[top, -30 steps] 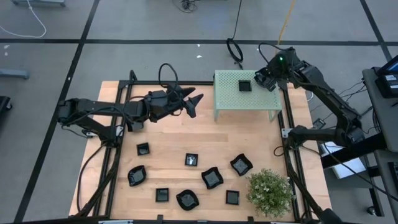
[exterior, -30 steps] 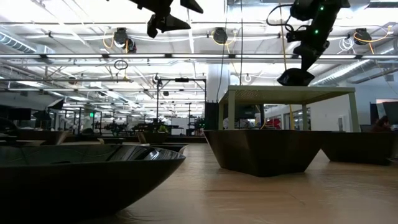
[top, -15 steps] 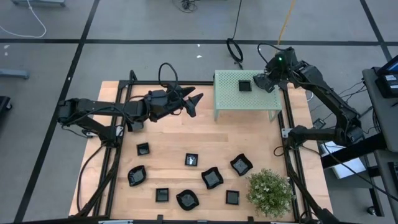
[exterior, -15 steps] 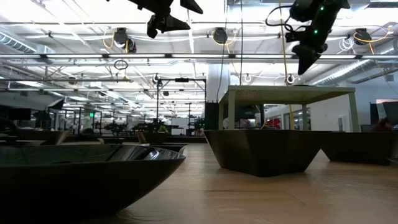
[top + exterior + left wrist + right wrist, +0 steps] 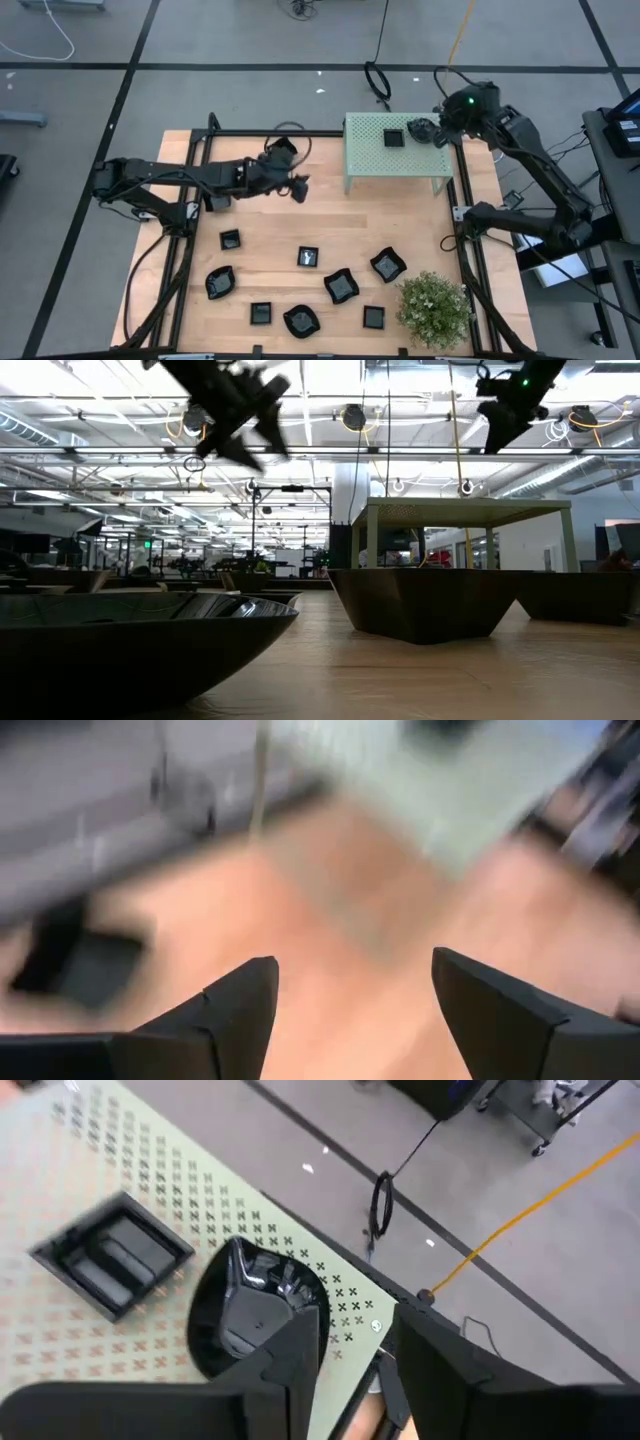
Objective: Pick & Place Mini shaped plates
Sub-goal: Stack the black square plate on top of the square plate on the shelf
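Two mini shaped plates lie flat on the pale green perforated stand (image 5: 395,150): a square one (image 5: 110,1260) and a wavy-rimmed one (image 5: 255,1310) near its far right corner. My right gripper (image 5: 355,1345) hovers open above the wavy plate, well clear of the stand top in the low view (image 5: 497,435). Several more black plates lie on the wooden table, among them a square one (image 5: 308,257) and a wavy one (image 5: 341,286). My left gripper (image 5: 298,187) hangs open over the table left of the stand, with nothing between its fingers (image 5: 240,1000).
A small green bushy plant (image 5: 433,307) stands at the near right corner. A black frame (image 5: 195,200) runs along the table's left and right sides. Bare wood (image 5: 380,220) lies between the stand and the plates near the front.
My right gripper has let go of the wavy plate, which now rests on the stand, and has risen and drawn back toward the table's right edge. My left gripper has tipped its fingers downward and dropped lower, toward the table's near edge.
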